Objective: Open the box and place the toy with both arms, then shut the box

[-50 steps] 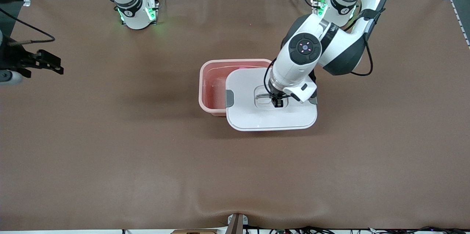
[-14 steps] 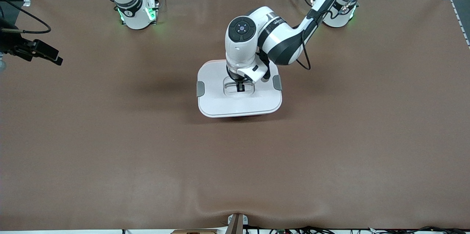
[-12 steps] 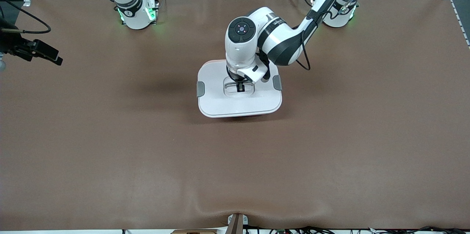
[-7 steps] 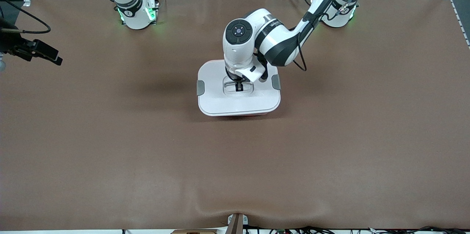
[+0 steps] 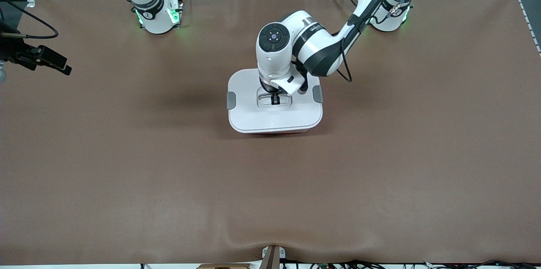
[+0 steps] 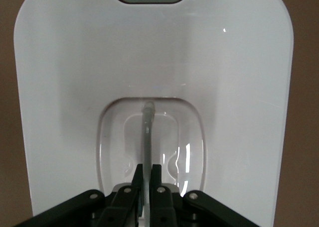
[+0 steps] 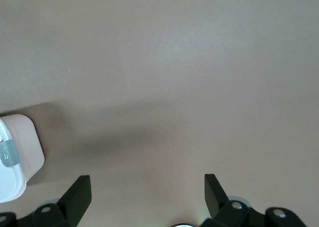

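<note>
The white lid (image 5: 253,112) lies on the pink box, of which only a thin strip (image 5: 279,133) shows under the lid's near edge. Its grey latches (image 5: 230,101) (image 5: 318,93) sit at both ends. My left gripper (image 5: 275,101) is shut on the thin handle (image 6: 147,132) in the lid's recessed centre, as the left wrist view (image 6: 147,174) shows. My right gripper (image 5: 65,68) waits open and empty over the right arm's end of the table; its view (image 7: 148,187) shows a corner of the box (image 7: 25,142). The toy is hidden.
The brown table mat (image 5: 270,197) spreads all round the box. The arm bases (image 5: 158,15) (image 5: 389,11) stand at the table's edge farthest from the front camera. A small mount (image 5: 272,256) sits at the near edge.
My left gripper carried the lid from its offset place toward the right arm's end and over the open tub, then lowered it slightly. The tub's inside no longer shows. The right arm shifted a little.
</note>
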Controlling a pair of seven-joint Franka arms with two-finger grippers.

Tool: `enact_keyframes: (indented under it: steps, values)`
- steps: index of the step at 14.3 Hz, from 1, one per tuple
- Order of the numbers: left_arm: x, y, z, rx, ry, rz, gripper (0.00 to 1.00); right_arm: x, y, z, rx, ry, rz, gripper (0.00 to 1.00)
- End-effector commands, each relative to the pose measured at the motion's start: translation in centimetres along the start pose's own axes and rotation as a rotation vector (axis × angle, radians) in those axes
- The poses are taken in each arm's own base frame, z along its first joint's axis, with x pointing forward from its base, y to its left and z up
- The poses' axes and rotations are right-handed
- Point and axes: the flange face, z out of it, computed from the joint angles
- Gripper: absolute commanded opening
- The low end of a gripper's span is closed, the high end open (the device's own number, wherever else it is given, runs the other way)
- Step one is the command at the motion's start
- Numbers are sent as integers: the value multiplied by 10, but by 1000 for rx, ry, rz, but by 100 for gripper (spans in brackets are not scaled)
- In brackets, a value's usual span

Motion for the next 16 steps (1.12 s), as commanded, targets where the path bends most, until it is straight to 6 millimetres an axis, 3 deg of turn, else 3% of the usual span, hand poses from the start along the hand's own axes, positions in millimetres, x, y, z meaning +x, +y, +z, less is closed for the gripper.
enact_keyframes:
  steps: [1, 2, 8, 16]
  values:
    - [-4, -9, -8, -26, 6, -42, 0, -5, 0, -5, -15, 9, 13, 100]
    - [-4, -10, -14, -32, 1, -46, 0, -4, 0, -5, -15, 9, 13, 100]
    - [-1, -15, -8, -23, 18, -40, 0, -2, -10, -5, -14, 25, -10, 100]
    - [-3, -19, -19, -36, 8, -30, 0, 0, -1, -14, -7, 41, -45, 100]
